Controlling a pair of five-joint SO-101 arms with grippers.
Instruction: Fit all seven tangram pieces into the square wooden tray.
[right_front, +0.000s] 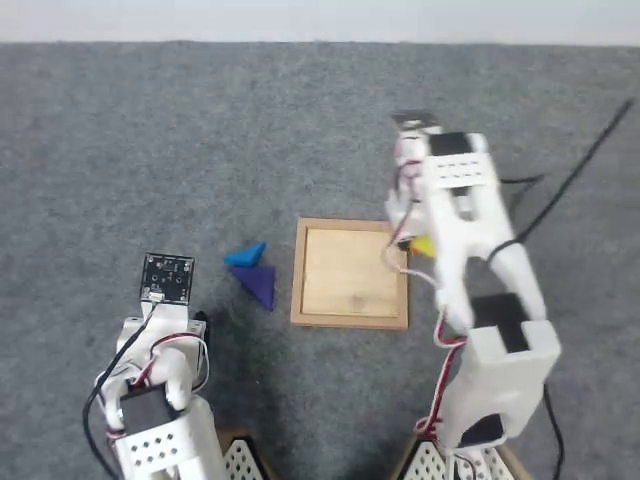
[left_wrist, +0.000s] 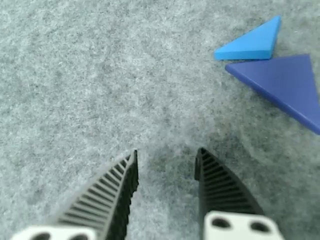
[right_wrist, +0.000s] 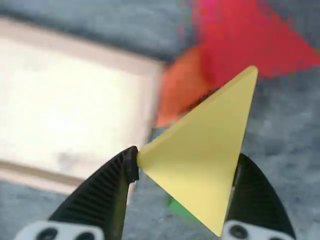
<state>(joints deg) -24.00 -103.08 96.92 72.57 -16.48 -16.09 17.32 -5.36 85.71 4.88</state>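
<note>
The wooden tray (right_front: 349, 320) lies empty, so no piece is fitted yet. The right gripper (right_wrist: 184, 162) clamps a yellow triangle (right_wrist: 205, 165) just beside the tray's edge, over what seem to be a red piece (right_wrist: 240, 45), an orange piece (right_wrist: 180, 90) and a green piece (right_wrist: 175, 206). The left gripper (left_wrist: 166, 160) hangs spread over the carpet (left_wrist: 75, 75), near a light blue triangle (left_wrist: 250, 42) and a dark blue triangle (left_wrist: 285, 82).

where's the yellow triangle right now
The yellow triangle is held in the right gripper, just past the tray's right edge in the high view, beside a red piece and an orange piece.
</note>
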